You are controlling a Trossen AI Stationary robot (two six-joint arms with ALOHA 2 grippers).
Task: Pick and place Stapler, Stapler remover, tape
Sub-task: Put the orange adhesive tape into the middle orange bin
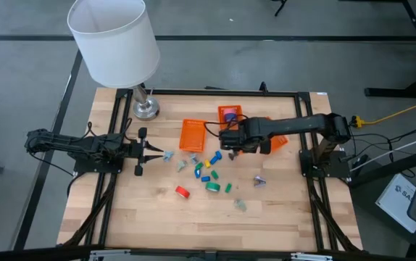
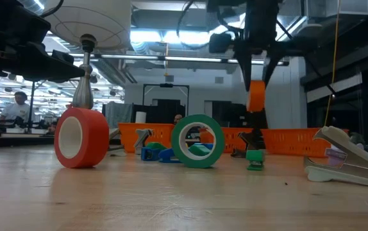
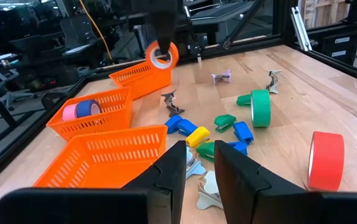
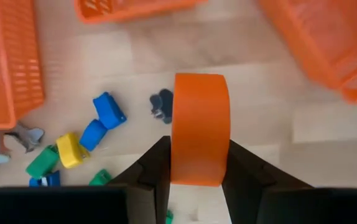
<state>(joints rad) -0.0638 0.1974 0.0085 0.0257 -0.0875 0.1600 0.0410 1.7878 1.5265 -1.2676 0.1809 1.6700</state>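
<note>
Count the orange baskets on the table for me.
3: one nearest the left gripper, one holding tape rolls, one under the right arm.

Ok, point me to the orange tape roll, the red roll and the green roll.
orange tape roll (image 4: 199, 127): right wrist view, outer band, held in the right claw.
red roll (image 2: 81, 137): low view, outer band.
green roll (image 2: 197, 141): low view, ring face.

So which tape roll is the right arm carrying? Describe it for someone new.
Start at the three orange baskets behind the clutter. The right gripper hangs above the table there, clamping an orange tape roll. It is the only roll off the wood.
</note>
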